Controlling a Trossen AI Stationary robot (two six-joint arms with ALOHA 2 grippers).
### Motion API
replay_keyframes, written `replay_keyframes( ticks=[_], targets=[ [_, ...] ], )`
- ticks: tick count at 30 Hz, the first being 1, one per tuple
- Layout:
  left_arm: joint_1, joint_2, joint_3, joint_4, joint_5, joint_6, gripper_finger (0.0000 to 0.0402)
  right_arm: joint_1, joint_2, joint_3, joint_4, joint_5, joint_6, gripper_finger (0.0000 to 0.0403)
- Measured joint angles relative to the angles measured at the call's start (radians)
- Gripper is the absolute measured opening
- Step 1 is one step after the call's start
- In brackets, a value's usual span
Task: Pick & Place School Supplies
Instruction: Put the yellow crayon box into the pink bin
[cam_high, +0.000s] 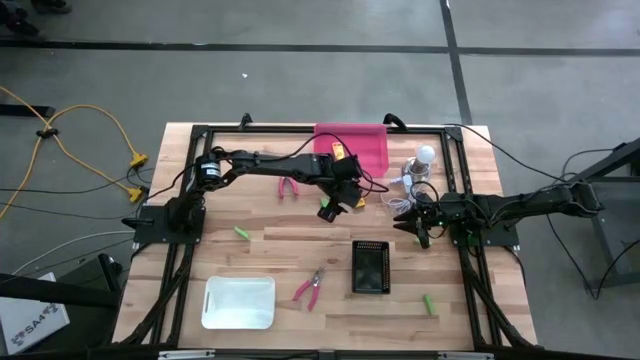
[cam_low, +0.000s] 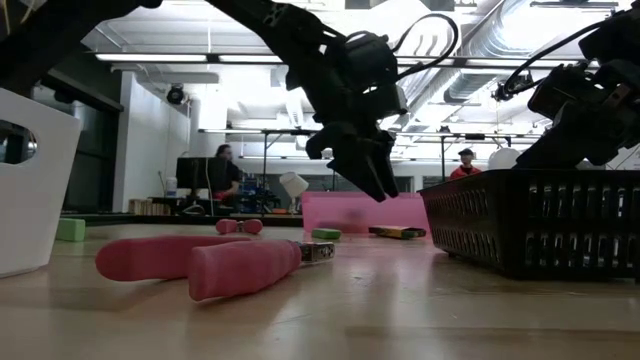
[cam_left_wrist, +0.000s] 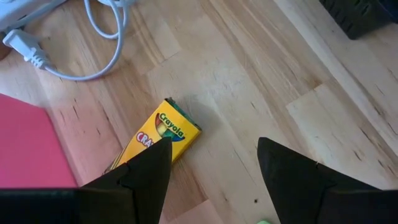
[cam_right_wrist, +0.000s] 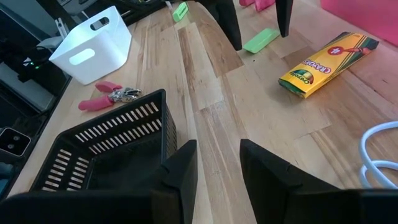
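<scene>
My left gripper (cam_high: 340, 203) hangs open above the table's middle, just near of the pink tray (cam_high: 352, 148), and touches nothing. A green block (cam_right_wrist: 261, 38) lies on the wood just left of its fingers. A yellow crayon box (cam_left_wrist: 163, 134) lies flat beside one finger. Another yellow piece (cam_high: 340, 152) sits in the tray. Pink-handled pliers (cam_high: 288, 187) lie left of the gripper and near the front (cam_high: 308, 288). Two more green blocks (cam_high: 242, 232) (cam_high: 428, 302) lie apart on the table. My right gripper (cam_right_wrist: 217, 144) waits open and empty at the right edge.
A black slotted basket (cam_high: 370, 268) stands right of the near pliers, and a white bin (cam_high: 238, 302) stands at the front left. A white bulb (cam_high: 424, 155) with its coiled cable (cam_left_wrist: 93, 56) lies at the back right. Bare wood lies between the gripper and the basket.
</scene>
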Motion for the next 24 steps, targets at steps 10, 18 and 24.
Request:
replay_keyframes(
  ticks=[10, 18, 24],
  targets=[
    [-0.023, 0.000, 0.000, -0.005, 0.001, -0.156, 0.0230, 0.000, 0.000, 0.000, 0.005, 0.008, 0.000, 0.0110],
    [-0.019, 0.000, 0.000, -0.008, 0.001, -0.239, 0.0230, 0.000, 0.000, 0.000, 0.017, 0.034, 0.022, 0.0110],
    [0.011, 0.000, 0.000, -0.003, 0.000, -0.294, 0.0230, 0.000, 0.000, 0.000, 0.208, 0.022, -0.141, 0.0110]
  ],
)
